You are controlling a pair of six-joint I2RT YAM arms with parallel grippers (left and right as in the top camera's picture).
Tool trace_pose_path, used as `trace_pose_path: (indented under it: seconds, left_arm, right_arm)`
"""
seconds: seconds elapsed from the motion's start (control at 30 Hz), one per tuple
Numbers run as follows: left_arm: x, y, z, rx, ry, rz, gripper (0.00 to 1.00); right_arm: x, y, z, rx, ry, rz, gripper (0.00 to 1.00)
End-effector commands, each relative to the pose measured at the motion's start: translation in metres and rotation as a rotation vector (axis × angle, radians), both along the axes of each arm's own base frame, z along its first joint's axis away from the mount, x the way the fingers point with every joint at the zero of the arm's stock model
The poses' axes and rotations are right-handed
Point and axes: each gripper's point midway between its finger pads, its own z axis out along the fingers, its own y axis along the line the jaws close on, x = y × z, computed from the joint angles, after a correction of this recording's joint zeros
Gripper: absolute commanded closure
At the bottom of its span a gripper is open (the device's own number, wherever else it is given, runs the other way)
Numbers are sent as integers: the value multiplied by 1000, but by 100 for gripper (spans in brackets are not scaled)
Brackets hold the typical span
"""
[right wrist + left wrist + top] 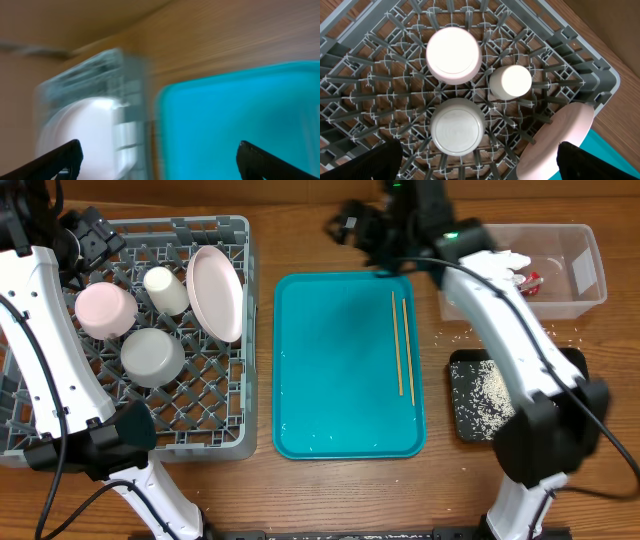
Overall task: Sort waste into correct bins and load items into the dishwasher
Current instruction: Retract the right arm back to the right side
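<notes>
The grey dishwasher rack (60,430) at the left holds a pink bowl (105,310), a white cup (165,290), a grey-white bowl (152,356) and an upright pink plate (215,292). My left gripper (92,238) hangs open above its back left part. In the left wrist view it (477,150) is empty over the pink bowl (453,55), cup (510,81), grey-white bowl (457,131) and plate (560,137). Two chopsticks (402,345) lie on the teal tray (340,370). My right gripper (352,225) is open and empty above the tray's far edge; its wrist view is blurred (159,150).
The clear tub (585,275) at the back right holds a white napkin (512,262) and a red wrapper (532,280). The black tray (462,375) in front of it holds rice (490,392). Loose rice grains (455,335) lie on the table between them.
</notes>
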Motion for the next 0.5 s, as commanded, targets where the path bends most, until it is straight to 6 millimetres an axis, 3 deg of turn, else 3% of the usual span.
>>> trace_pose_path:
  seconds: [0.0,0.07,0.17,0.47]
  left_arm:
    - [-7,-1,13,-1,-34,15,0]
    - [-7,-1,13,-1,-34,15,0]
    - [-7,-1,13,-1,-34,15,0]
    - [-7,-1,13,-1,-34,15,0]
  right_arm:
    - [-2,-71,4,-356,-52,-203,0]
    - [-15,-80,-13,-418,26,-202,13]
    - [-25,-79,-36,-464,104,-152,46]
    - [-29,-78,-99,-539,231,-96,65]
